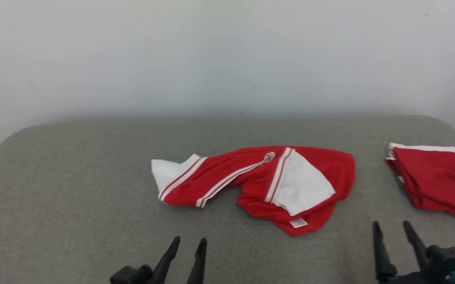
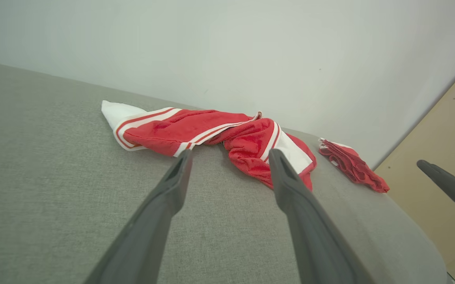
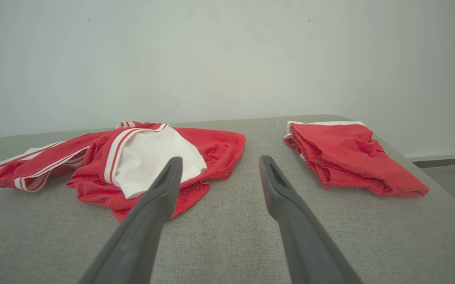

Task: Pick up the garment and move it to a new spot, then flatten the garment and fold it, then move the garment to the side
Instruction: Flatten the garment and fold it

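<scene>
1. Grey woven-fabric tabletop (image 1: 73, 177) with rounded far corners, set against a plain pale wall (image 1: 227, 55).
2. The crumpled red-and-white sports garment (image 1: 259, 181) lies loose near the middle of the tabletop, in a long heap running left to right.
3. The left gripper (image 1: 190, 239) hovers on the near side of the garment, short of its left half and not touching it. Its jaws are parted with nothing between them. In the left wrist view, the garment (image 2: 211, 132) sits just beyond the fingertips of the left gripper (image 2: 230, 154).
4. The right gripper (image 1: 391, 223) is at the near right, off the garment's right end and apart from it. Its jaws are spread and empty. In the right wrist view, the right gripper (image 3: 220, 159) points at bare fabric to the right of the garment (image 3: 140, 157), and its left finger overlaps the garment's near hem.
5. Hard to read: the type of garment cannot be told because its folds hide the layers beneath. The print on a small white label (image 1: 298, 223) at the near hem is illegible. Both gripper bodies are cut off by the bottom edge of the head view.
6. Look of the garment: red mesh-like cloth with white panels and paired white stripes, and a white tip at the left end.
7. A second red garment with white trim, folded into a compact stack (image 1: 432, 181), sits at the table's right end, well apart from the first garment.
8. A beige panel (image 2: 448, 130) stands beyond the table's right end.
</scene>
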### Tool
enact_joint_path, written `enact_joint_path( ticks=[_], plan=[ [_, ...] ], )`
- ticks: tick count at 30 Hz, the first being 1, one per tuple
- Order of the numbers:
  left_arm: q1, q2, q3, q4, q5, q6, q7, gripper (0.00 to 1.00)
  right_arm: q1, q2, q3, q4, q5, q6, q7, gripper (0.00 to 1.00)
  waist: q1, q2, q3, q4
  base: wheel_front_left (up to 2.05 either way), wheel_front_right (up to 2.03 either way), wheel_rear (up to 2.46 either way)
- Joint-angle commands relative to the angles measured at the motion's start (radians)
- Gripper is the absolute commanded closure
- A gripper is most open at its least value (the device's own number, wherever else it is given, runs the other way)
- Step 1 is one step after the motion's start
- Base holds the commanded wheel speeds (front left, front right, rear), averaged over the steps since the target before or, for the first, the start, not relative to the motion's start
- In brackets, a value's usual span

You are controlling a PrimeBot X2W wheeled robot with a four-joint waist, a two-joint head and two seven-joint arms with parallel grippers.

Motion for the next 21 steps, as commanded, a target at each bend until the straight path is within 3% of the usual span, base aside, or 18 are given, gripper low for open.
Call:
enact_joint_path(
  ticks=[1,11,15,20,21],
  plan=[
    [-0.036,-0.004,-0.016,0.024,-0.023,-0.004,0.017,0.00,0.020,0.006,0.026,0.004,0.009,-0.002,-0.014,0.00,0.0000,0.0000,-0.004,-0.105,0.00,0.00,0.00],
    [-0.245,-0.018,-0.086,0.245,-0.087,0.000,0.098,0.00,-0.010,0.010,0.140,0.029,0.032,-0.002,-0.031,0.00,0.0000,0.0000,0.044,-0.270,0.00,0.00,0.00],
    [-0.338,-0.021,-0.104,0.354,-0.066,0.043,0.107,0.00,-0.027,0.011,0.164,0.033,0.044,-0.002,-0.028,0.00,0.0000,0.0000,0.073,-0.337,0.00,0.00,0.00],
    [-0.449,-0.018,-0.147,0.505,0.026,0.151,0.117,0.00,-0.038,0.011,0.177,0.036,0.048,-0.002,-0.025,0.00,0.0000,0.0000,0.106,-0.406,0.00,0.00,0.00],
    [-0.449,-0.018,-0.147,0.505,0.026,0.151,0.117,0.00,-0.038,0.011,0.177,0.036,0.048,-0.002,-0.025,0.00,0.0000,0.0000,0.106,-0.406,0.00,0.00,0.00]
  ],
)
